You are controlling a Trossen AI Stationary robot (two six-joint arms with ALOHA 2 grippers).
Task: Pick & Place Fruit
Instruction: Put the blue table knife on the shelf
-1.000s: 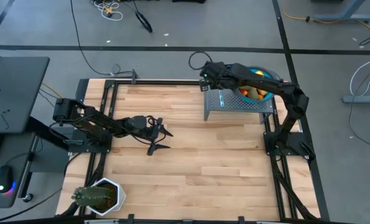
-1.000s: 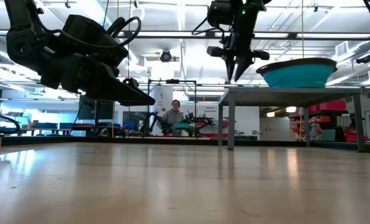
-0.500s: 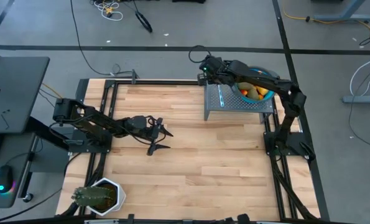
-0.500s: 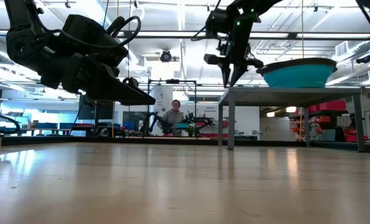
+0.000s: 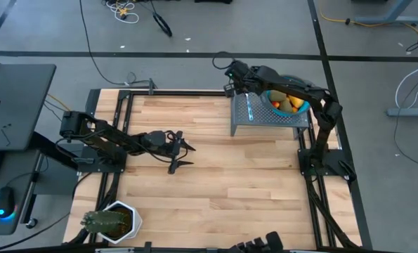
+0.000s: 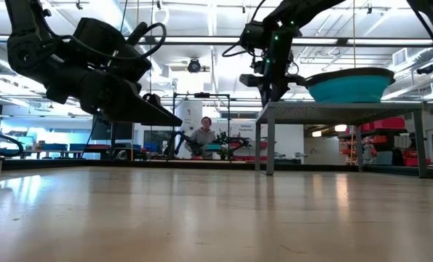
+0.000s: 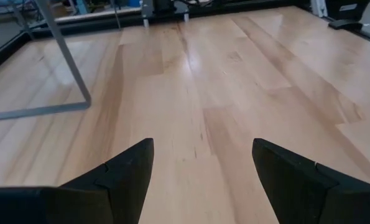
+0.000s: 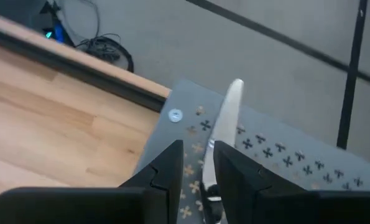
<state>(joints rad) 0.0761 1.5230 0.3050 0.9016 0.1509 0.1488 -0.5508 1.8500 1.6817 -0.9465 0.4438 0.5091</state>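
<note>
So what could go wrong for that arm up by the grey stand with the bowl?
1. The right gripper is close over the knife, which lies near the edge of the grey stand; a nudge might push it off.
2. The teal bowl of fruit sits on that raised stand beside the arm; a bump could tip it.

From my remote station I see a spiky green plant in a white pot (image 5: 110, 223) at the wooden tabletop's (image 5: 216, 169) near-left corner, a perforated grey metal stand (image 5: 268, 119) at the far right carrying a teal bowl (image 6: 349, 84), and a person (image 6: 204, 135) seated beyond.
</note>
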